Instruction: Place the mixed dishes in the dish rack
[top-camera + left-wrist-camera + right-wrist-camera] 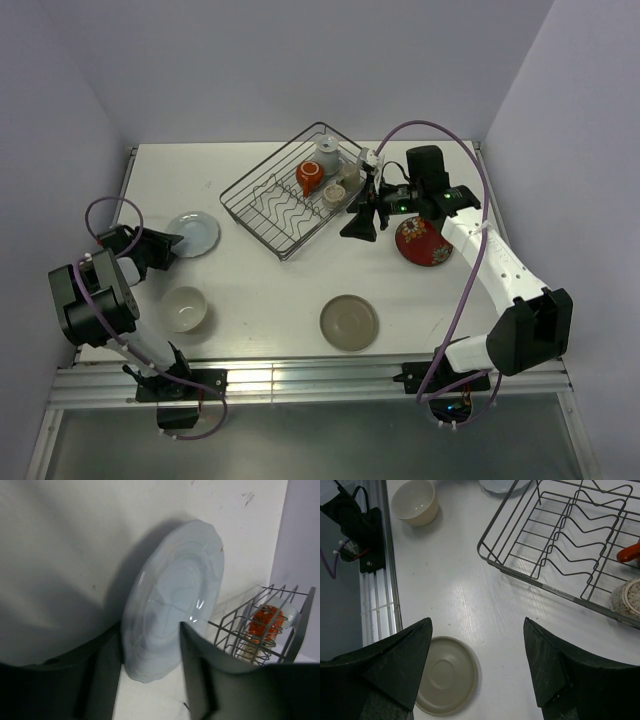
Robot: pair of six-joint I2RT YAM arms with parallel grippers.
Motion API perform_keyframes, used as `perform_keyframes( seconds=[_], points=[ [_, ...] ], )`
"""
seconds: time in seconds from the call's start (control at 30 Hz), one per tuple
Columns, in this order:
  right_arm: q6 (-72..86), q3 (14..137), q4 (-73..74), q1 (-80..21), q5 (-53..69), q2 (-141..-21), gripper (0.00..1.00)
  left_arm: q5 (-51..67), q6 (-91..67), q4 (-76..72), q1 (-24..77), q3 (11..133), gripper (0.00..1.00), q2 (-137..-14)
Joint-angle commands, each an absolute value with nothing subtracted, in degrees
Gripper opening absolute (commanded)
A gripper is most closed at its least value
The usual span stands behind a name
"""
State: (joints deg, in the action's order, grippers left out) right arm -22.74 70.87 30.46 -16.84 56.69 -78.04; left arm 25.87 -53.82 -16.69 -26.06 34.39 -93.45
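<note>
Left hand (pixel 150 630) straddles glossy scalloped pale plate (pixel 172 595), clamp unclear; right hand (pixel 477 622) apart beside dark wavy-wire rack (pixel 560 591).

Both arms are built alike: white tube sections joined by chunky black joint housings. The right arm (pixel 495 265) has a white forearm dotted with small dark marks, a boxy black elbow and a green light near the wrist. A thin purple cable (pixel 455 130) runs along it in a wide loop, and the left arm (pixel 95 300) carries a shorter purple loop (pixel 100 215). The right gripper (pixel 478 622) has matte black, wedge-shaped fingers; the left gripper (pixel 150 627) has the same kind.
</note>
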Motion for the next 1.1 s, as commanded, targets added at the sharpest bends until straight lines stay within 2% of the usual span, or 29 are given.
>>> perform_keyframes(
  seconds=[0.0,0.07,0.1,0.2,0.4,0.7,1.07],
  points=[
    [-22.2,71.7,29.2,-16.5,58.0,-76.4,0.80,26.0,-50.4,-16.6,-26.4,34.5,0.47,-96.1],
    [-22.4,72.2,29.5,-16.5,57.8,-76.5,0.80,27.7,-50.7,-17.7,-26.5,34.2,0.38,-97.1],
    [-22.4,72.3,30.1,-16.5,57.8,-76.6,0.80,28.3,-51.2,-19.6,-26.5,33.9,0.28,-97.5],
    [-22.9,73.0,31.2,-16.5,57.8,-77.1,0.80,30.9,-52.4,-23.9,-26.8,32.9,0.12,-98.3],
    [-25.0,74.1,34.3,-16.6,57.4,-77.8,0.79,33.8,-51.9,-28.0,-27.5,31.1,0.01,-93.9],
    [-25.9,76.1,36.8,-17.0,57.0,-78.9,0.79,34.4,-52.1,-31.7,-30.2,29.4,0.00,-79.7],
    [-25.1,76.7,37.2,-18.6,56.8,-79.5,0.77,37.9,-59.2,-38.0,-32.9,28.6,0.00,-72.3]
  ],
)
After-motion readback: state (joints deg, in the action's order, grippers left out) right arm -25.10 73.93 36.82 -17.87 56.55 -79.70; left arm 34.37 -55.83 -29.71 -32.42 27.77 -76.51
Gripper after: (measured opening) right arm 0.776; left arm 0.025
